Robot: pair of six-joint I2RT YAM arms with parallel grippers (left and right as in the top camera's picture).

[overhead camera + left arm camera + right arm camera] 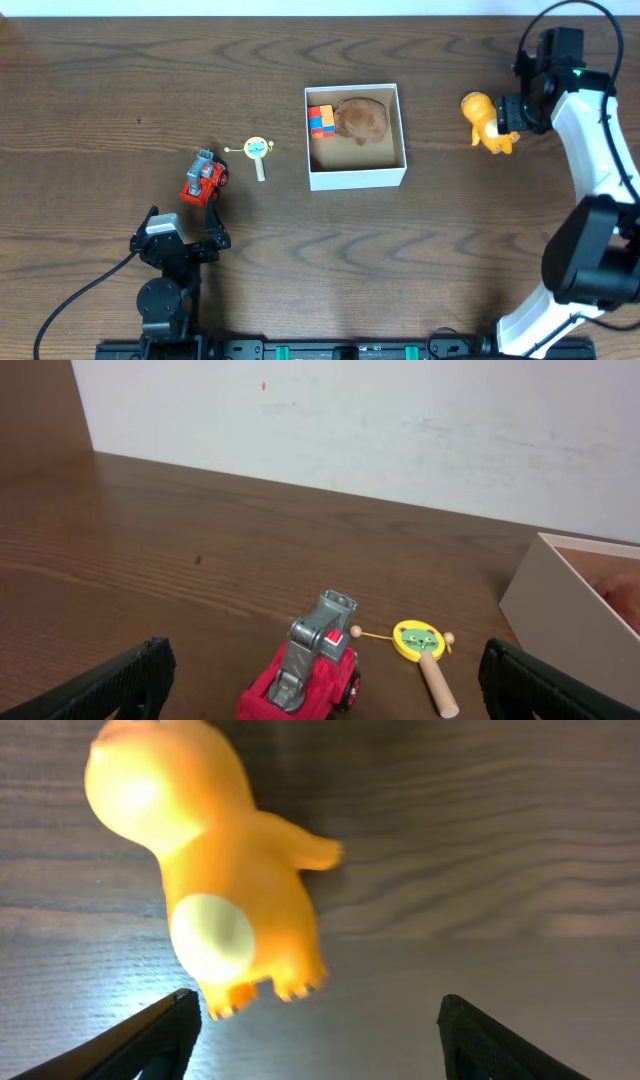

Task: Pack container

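The container (357, 178) is a square box with low white walls and a tan inside, at the table's middle. It holds a red, orange and blue block toy (320, 121) and a brown plush lump (361, 119). Its wall shows in the left wrist view (555, 610). An orange toy animal (482, 120) lies right of the box; in the right wrist view (215, 870) it lies just ahead of the jaws. My right gripper (508, 112) (318, 1030) is open and empty beside it. My left gripper (185, 228) (325, 685) is open and empty in front of a red toy truck (203, 178) (305, 670).
A yellow rattle drum with a green cat face and a wooden handle (258, 151) (422, 648) lies between the truck and the box. A white wall stands behind the table's far edge in the left wrist view (400, 420). A black cable (80, 295) trails from the left arm.
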